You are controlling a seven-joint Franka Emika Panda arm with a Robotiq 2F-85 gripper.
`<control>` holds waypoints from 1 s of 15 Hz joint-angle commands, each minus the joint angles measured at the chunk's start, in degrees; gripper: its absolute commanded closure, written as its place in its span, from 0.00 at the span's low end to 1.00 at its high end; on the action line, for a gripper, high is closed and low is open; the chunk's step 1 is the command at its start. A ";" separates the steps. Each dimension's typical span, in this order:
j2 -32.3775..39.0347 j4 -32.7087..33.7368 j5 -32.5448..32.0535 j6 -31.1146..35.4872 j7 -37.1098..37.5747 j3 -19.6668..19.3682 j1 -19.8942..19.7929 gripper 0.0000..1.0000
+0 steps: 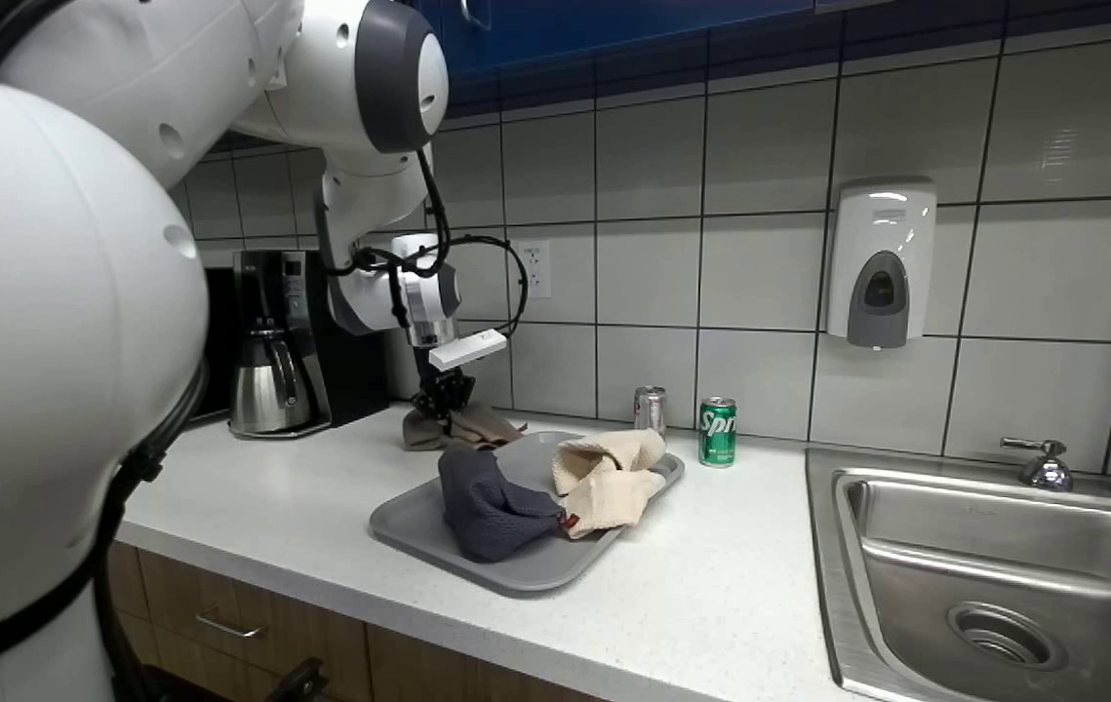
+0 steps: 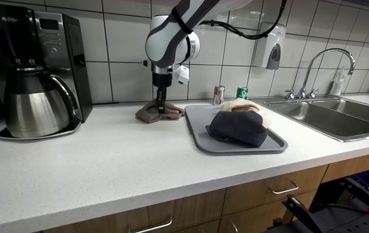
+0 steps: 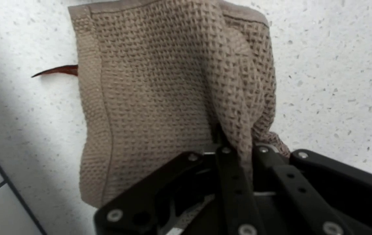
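A robot arm [image 2: 160,48] reaches down to a white kitchen counter [image 2: 106,155], its gripper [image 2: 161,108] lowered into a brown cloth [image 2: 148,113]. The cloth lies crumpled near the counter's back edge, by the tiled wall [image 2: 129,81]. In the wrist view the jaws are closed on a raised fold of this cloth; the rest spreads over the counter, and a red tag [image 3: 61,70] pokes out from under one hemmed side.

Just beside the cloth is a gray tray [image 1: 414,524], reaching from near the back edge toward the front edge. Whether cloth and tray touch, I cannot tell. On the tray sit a dark blue cloth [image 1: 492,507], nearer the front edge, and a cream cloth [image 1: 614,487]; the two seem to meet. So two cloths are on the tray and the brown one is off it. By my judgement the brown cloth is firmly pinched but not yet lifted from the counter.

A silver can [image 1: 650,409] and a green can [image 1: 717,432] stand near the back edge. A coffee maker [image 2: 50,58] stands left of the brown cloth, and a steel sink [image 1: 834,546] is set into the counter right of the tray.
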 commanded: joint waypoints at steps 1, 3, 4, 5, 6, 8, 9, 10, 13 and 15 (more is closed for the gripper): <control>-3.17 -1.55 0.02 0.54 1.90 -1.09 0.85 0.98; -4.21 -2.03 -0.24 0.89 2.86 -1.33 1.22 0.98; -4.69 -2.29 -0.29 1.03 3.51 -1.42 1.46 0.98; -5.17 -2.57 -0.46 1.21 4.38 -1.60 1.86 0.98; -5.64 -2.96 -0.69 1.42 5.50 -1.84 2.33 0.98; -6.53 -3.74 -1.07 1.69 7.36 -2.15 3.23 0.98; -7.17 -4.42 -1.35 1.97 8.50 -2.31 3.69 0.98; -7.65 -5.05 -1.76 2.30 9.68 -2.59 4.22 0.98; -9.35 -7.39 -2.63 3.42 13.57 -3.30 5.28 0.98; -10.43 -8.88 -3.28 3.98 16.54 -3.94 5.77 0.98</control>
